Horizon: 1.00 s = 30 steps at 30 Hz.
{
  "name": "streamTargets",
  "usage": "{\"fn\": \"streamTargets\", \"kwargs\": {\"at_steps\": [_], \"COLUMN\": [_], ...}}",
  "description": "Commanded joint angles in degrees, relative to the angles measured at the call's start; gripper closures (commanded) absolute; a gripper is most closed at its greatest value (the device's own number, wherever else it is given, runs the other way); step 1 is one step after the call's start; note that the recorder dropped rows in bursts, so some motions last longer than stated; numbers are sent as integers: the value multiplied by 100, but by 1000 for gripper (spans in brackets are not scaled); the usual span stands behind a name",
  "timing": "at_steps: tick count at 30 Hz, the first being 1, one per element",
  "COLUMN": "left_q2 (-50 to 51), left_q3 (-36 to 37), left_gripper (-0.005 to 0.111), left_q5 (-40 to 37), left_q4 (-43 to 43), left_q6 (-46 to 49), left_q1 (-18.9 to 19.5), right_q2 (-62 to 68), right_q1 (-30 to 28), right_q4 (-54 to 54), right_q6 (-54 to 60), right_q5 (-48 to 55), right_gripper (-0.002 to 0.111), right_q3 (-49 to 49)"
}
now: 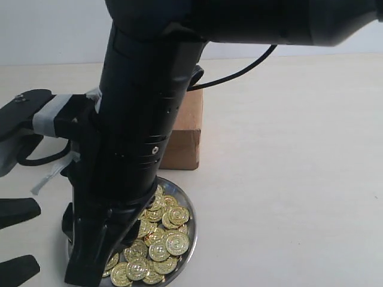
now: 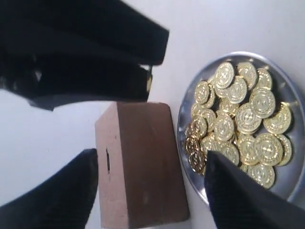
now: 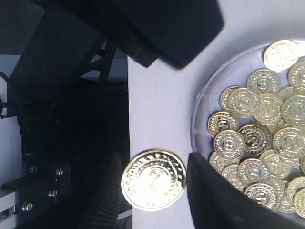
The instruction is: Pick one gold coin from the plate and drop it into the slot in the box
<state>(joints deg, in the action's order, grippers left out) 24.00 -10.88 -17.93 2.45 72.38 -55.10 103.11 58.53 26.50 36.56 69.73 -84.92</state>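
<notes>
Your right gripper (image 3: 155, 202) is pinched on one gold coin (image 3: 153, 180), which faces the wrist camera over bare table (image 3: 157, 119) just outside the rim of the plate (image 3: 209, 86), where the other coins (image 3: 257, 138) lie heaped. Your left gripper (image 2: 147, 195) is spread wide and holds nothing. It hangs away from the box (image 2: 143, 143), which stands just beside the plate, its slot (image 2: 107, 161) a dark slit in the top face.

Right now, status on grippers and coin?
Right gripper shut on one round gold coin, beside the shiny silver metal plate. Left gripper open, away from brown cardboard box. Dark slot uncovered.
</notes>
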Motion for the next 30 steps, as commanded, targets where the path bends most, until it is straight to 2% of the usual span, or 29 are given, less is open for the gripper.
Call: {"fn": "streamTargets", "kwargs": {"at_steps": [1, 5, 12, 23, 26, 30], "left_q2": [10, 300, 800, 1331, 1435, 1632], "left_q3": [23, 23, 23, -53, -82, -104], "left_gripper": [44, 44, 46, 51, 57, 70], "left_q5": [314, 857, 1295, 1531, 1743, 1827], "left_q4": [-4, -4, -4, -4, -4, -4], "left_q6": [173, 185, 209, 233, 233, 233], "left_q1": [-524, -681, -786, -1006, -1006, -1006], "right_q2": [-45, -45, -45, -45, -45, -45], "right_q1": [7, 7, 7, 7, 7, 7], "right_q4": [216, 310, 310, 310, 310, 310], "right_q6": [154, 207, 232, 232, 232, 232], "right_q5": [24, 24, 24, 24, 24, 24], "right_gripper": [77, 77, 77, 77, 77, 77], "right_q3": [-2, -2, -2, -2, -2, -2]}}
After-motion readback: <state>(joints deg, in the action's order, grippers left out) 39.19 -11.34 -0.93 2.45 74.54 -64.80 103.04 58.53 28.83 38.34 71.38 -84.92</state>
